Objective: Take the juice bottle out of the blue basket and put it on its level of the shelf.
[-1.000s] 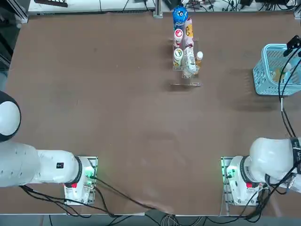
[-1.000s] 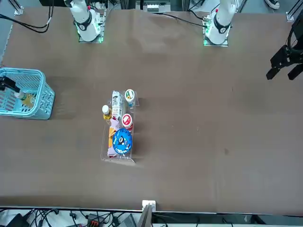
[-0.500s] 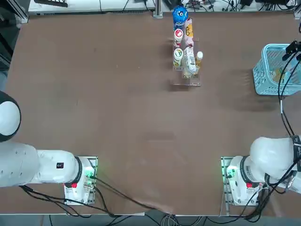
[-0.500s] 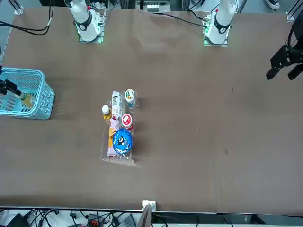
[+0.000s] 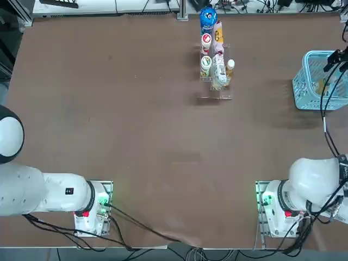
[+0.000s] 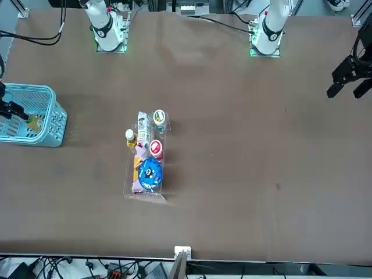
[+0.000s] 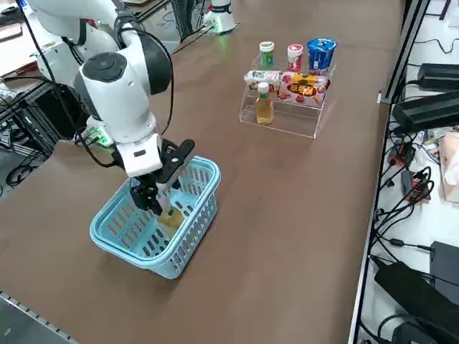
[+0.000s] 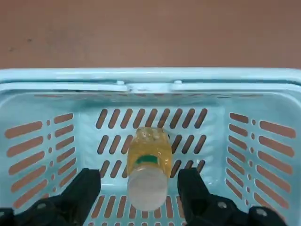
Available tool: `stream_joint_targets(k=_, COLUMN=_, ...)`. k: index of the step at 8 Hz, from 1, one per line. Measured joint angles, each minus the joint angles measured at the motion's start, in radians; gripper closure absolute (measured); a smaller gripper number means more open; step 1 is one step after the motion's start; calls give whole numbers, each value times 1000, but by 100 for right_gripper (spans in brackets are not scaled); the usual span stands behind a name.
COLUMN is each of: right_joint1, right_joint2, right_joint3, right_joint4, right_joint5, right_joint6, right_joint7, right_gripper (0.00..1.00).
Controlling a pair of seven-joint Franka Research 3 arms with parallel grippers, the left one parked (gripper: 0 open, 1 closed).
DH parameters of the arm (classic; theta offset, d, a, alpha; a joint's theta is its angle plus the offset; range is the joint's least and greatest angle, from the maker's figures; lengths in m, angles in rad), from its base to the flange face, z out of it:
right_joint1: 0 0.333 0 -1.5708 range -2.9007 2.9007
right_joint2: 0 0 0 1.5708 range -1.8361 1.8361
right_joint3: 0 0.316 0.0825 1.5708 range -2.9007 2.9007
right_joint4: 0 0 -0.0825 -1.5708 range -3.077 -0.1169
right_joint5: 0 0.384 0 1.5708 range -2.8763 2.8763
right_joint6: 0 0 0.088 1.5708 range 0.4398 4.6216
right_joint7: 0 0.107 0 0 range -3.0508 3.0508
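The juice bottle (image 8: 149,153), pale yellow with a white cap, stands inside the blue basket (image 8: 141,77) close to one latticed wall. My right gripper (image 8: 141,193) is open and reaches down into the basket, one finger (image 8: 84,188) on each side of the cap, apart from it. In the right side view the gripper (image 7: 153,198) hangs in the basket (image 7: 115,240) just over the bottle (image 7: 171,218). The basket (image 5: 310,81) sits at the table's right edge. The clear shelf (image 5: 215,89) stands at the far middle of the table.
The shelf (image 7: 287,118) carries a more orange white-capped bottle (image 7: 264,104), a blue-topped bottle (image 7: 320,51), two small capped cups and flat packets. Cables and power bricks lie beyond the table's far edge. The parked left gripper (image 6: 351,75) hangs at the other side.
My right gripper has shifted slightly down over the basket. Its fingers stay open. The bottle and basket have not moved.
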Motion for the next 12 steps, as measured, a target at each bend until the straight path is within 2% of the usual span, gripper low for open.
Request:
stream_joint_targets(k=9, right_joint1=-20, right_joint2=58, right_joint3=0, right_joint4=0, right_joint5=1, right_joint6=12, right_joint7=-2, right_gripper=3)
stream_joint_targets(k=12, right_joint1=-24, right_joint2=64, right_joint3=0, right_joint4=0, right_joint5=1, right_joint6=12, right_joint7=-3, right_gripper=11)
